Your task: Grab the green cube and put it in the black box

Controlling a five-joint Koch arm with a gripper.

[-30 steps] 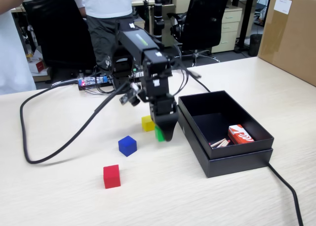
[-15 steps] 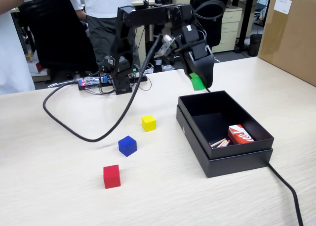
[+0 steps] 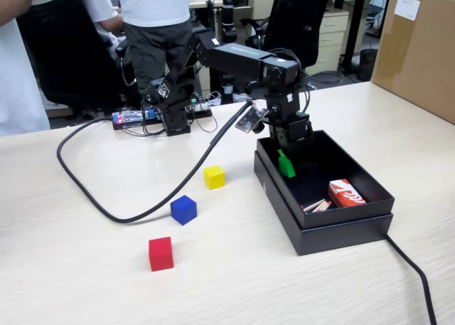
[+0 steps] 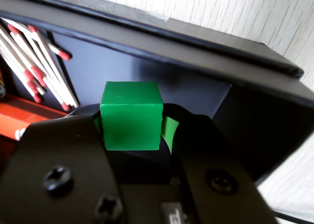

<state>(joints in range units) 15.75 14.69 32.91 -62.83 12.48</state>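
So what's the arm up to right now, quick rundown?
Gripper shut on the green cube. Cube held inside the black box, not yet released. Matches and a red carton lie in the box, off to one side.

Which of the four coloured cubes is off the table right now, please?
The green cube: the gripper holds it inside the black box, while the yellow, blue and red cubes rest on the table.

Oblique fixed view (close wrist view)

The wrist view's edges cut off the black box [image 4: 196,47], matches [image 4: 29,62] and the tool [image 4: 131,136] base.
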